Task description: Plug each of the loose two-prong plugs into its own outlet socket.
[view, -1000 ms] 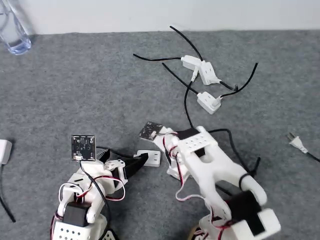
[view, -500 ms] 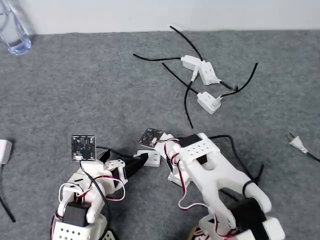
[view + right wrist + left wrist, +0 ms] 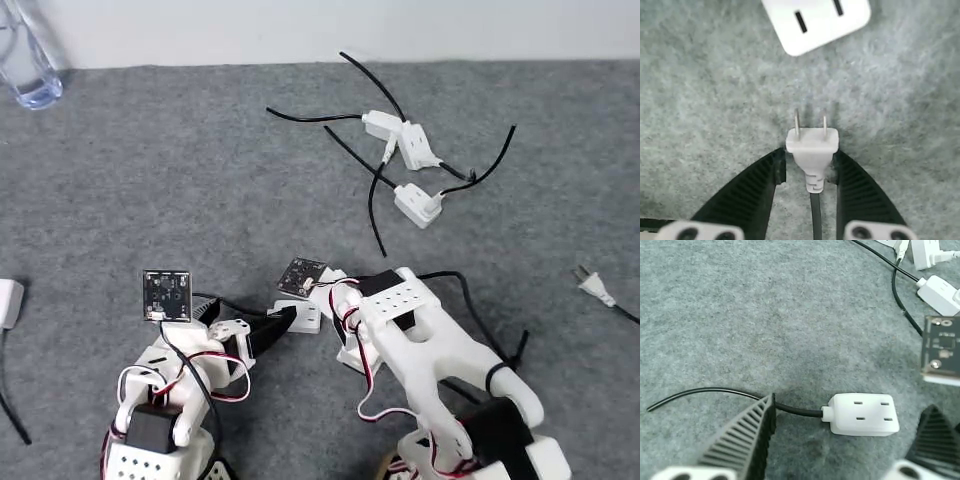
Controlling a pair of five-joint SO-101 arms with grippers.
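**High view.** The left gripper (image 3: pixel 283 322) hovers over the grey desk (image 3: pixel 150 180), with a white outlet socket (image 3: pixel 303 316) below, between its open fingers. The right arm (image 3: pixel 430 340) lies just beside that socket on the opposite side, and its own body hides its gripper. More white sockets (image 3: pixel 410 145) with black cords lie well apart, toward the far edge. A second loose plug (image 3: pixel 596 286) rests at the desk's right edge.

**Left wrist view.** The left gripper (image 3: pixel 852 407) is spread wide and grasps nothing. The outlet socket (image 3: pixel 862 414) lies flat between the fingers, slots upward. Its black cord (image 3: pixel 715 391) runs past the tip of one finger (image 3: pixel 747 440); whether the two touch cannot be told.

**Right wrist view.** The right gripper (image 3: pixel 810 160) is part open around a two-prong plug (image 3: pixel 812 142), its fingers loosely at either side of its body. The prongs point toward the outlet socket (image 3: pixel 815 17), which is near but apart from them, with bare desk between.
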